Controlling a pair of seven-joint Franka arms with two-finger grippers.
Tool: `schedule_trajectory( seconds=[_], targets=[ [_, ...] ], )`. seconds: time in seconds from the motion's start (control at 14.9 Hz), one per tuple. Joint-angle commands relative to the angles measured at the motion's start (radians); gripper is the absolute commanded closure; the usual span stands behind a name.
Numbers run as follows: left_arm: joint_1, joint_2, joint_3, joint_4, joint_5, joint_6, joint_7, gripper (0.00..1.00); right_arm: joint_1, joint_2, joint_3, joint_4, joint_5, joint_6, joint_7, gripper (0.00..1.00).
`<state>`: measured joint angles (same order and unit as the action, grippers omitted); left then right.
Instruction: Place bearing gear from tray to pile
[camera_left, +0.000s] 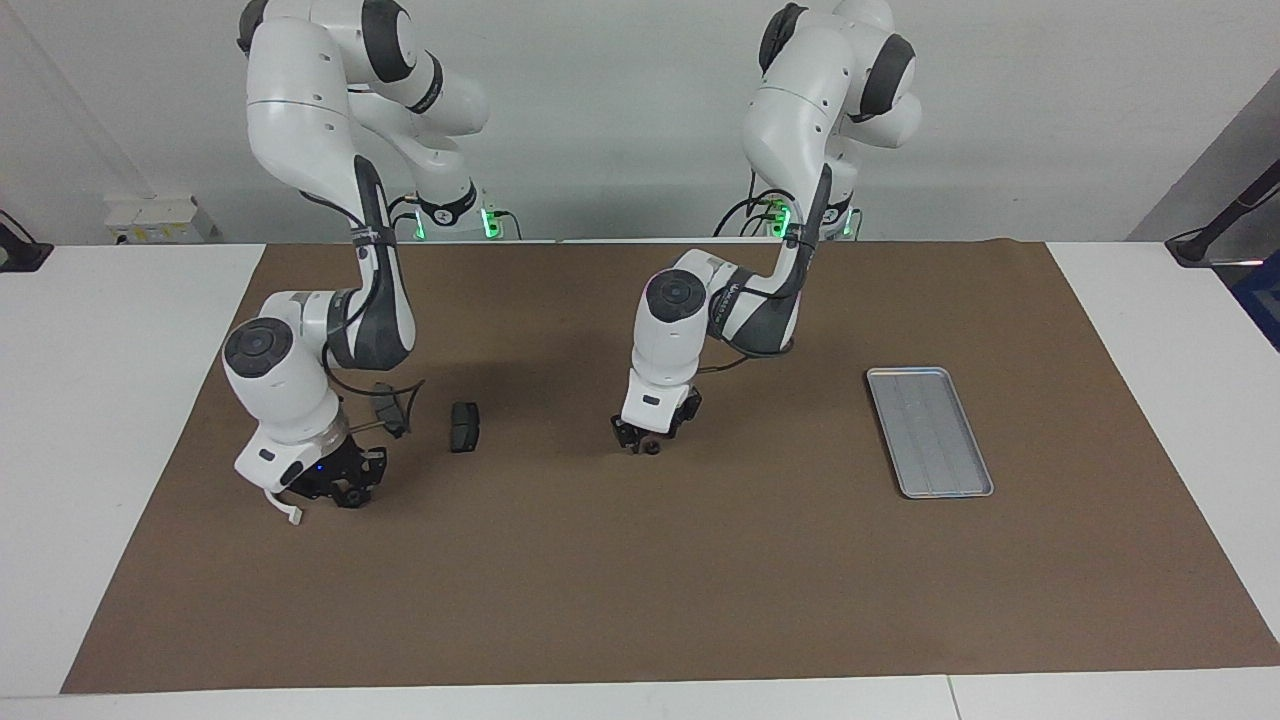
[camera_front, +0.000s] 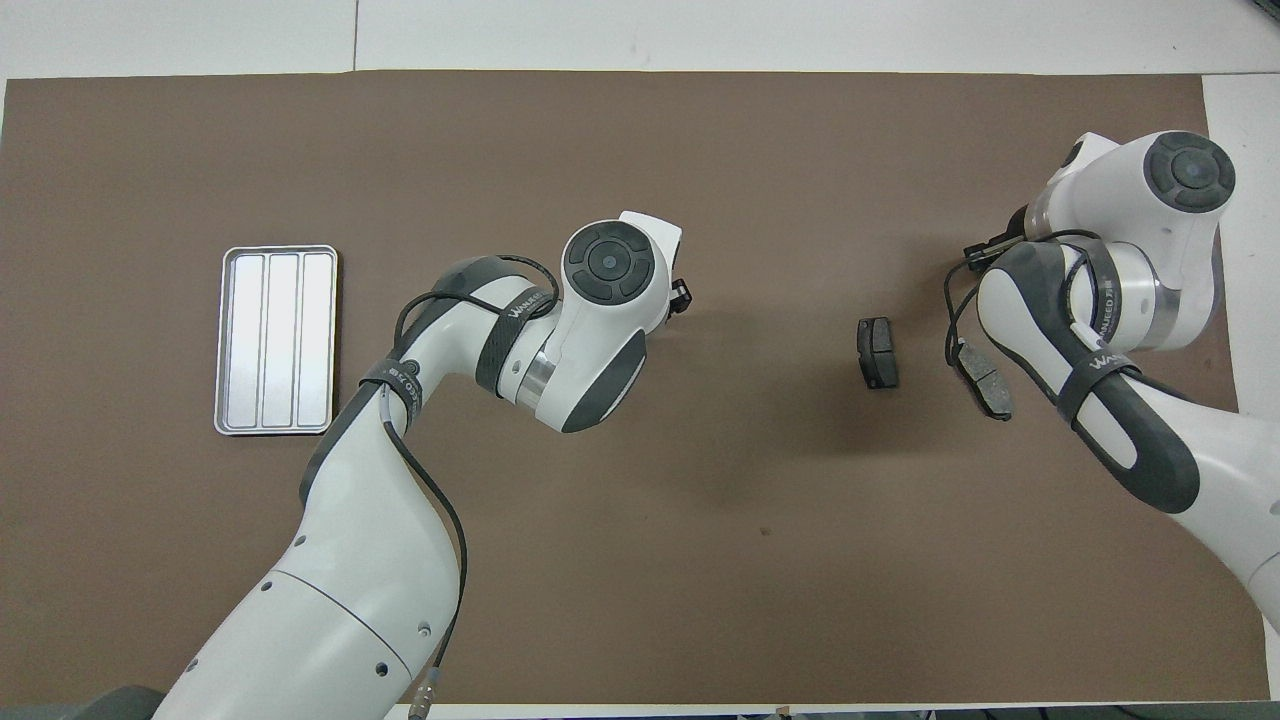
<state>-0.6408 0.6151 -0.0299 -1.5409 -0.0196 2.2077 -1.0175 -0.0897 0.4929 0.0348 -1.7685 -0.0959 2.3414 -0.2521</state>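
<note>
The silver-grey tray (camera_left: 930, 430) (camera_front: 277, 340) lies bare toward the left arm's end of the brown mat. My left gripper (camera_left: 642, 443) is low over the middle of the mat and open. A small dark round bearing gear (camera_left: 650, 449) rests on the mat at its fingertips. In the overhead view the left wrist hides most of this. The pile lies toward the right arm's end: two dark pads (camera_left: 465, 427) (camera_left: 385, 408) (camera_front: 877, 352) (camera_front: 985, 380) and a white bracket (camera_left: 288, 510). My right gripper (camera_left: 345, 490) waits low, right next to the bracket.
The brown mat (camera_left: 640, 600) covers most of the white table. A grey box (camera_left: 160, 220) sits against the wall by the right arm's base.
</note>
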Motion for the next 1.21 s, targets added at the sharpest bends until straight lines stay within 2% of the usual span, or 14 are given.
schedule_trajectory(
  seconds=[0.0,0.07,0.2,0.4,0.54,0.87,1.14],
  targets=[
    [0.0,-0.04,0.01,-0.007,0.017,-0.051,-0.006,0.0,-0.015,-0.004,0.014,-0.008,0.002,0.018,-0.018,0.39],
    [0.018,-0.055,0.011,-0.005,0.018,-0.065,-0.004,0.0,-0.013,-0.004,0.013,-0.008,0.002,0.016,-0.016,0.26],
    [0.068,-0.098,0.01,-0.004,0.021,-0.101,-0.003,0.0,-0.009,-0.005,0.013,-0.006,0.002,0.015,-0.016,0.17],
    [0.136,-0.181,0.01,-0.007,0.018,-0.164,0.091,0.0,-0.001,-0.017,0.013,-0.003,0.002,-0.002,-0.015,0.16],
    [0.217,-0.257,0.01,-0.011,0.018,-0.232,0.175,0.0,0.004,-0.04,0.014,0.0,0.002,-0.043,-0.004,0.16],
    [0.468,-0.423,0.01,-0.011,0.013,-0.39,0.48,0.0,0.091,-0.135,0.03,0.014,0.002,-0.215,0.183,0.16],
    [0.657,-0.523,0.01,-0.044,0.003,-0.503,0.782,0.0,0.194,-0.191,0.03,0.081,0.002,-0.391,0.385,0.08]
  ],
)
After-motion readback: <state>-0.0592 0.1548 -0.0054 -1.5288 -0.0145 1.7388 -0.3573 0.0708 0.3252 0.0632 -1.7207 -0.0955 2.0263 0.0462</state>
